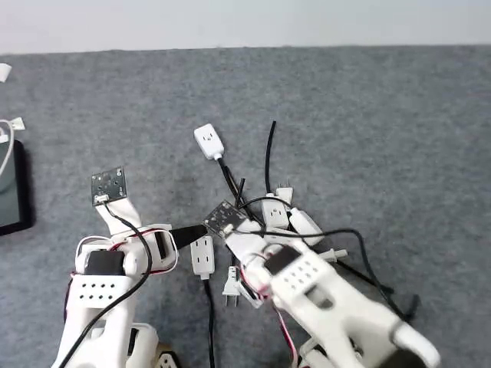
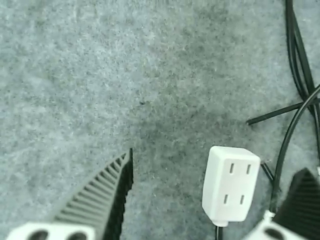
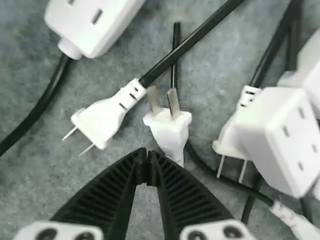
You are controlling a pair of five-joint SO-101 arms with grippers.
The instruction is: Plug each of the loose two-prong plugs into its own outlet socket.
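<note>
A white outlet block (image 2: 230, 184) on a black cord lies on the grey mat, and my left gripper (image 2: 217, 162) stands open around it, one finger on each side, apart from it. The high view has this outlet (image 1: 202, 255) beside the left arm's black finger (image 1: 188, 232). My right gripper (image 3: 147, 151) is shut with nothing between its fingers, its tip against a loose white plug (image 3: 168, 131) whose prongs point away. A second loose plug (image 3: 102, 120) lies beside it, prongs aimed off sideways. In the high view a loose plug (image 1: 230, 285) lies by the right arm.
Another outlet block (image 1: 209, 142) lies farther back on its black cord. A tangle of white outlets and plugs (image 1: 295, 221) with black cords sits by the right arm; one of those blocks (image 3: 287, 137) is close to its gripper. A dark device (image 1: 11, 188) is at the left edge.
</note>
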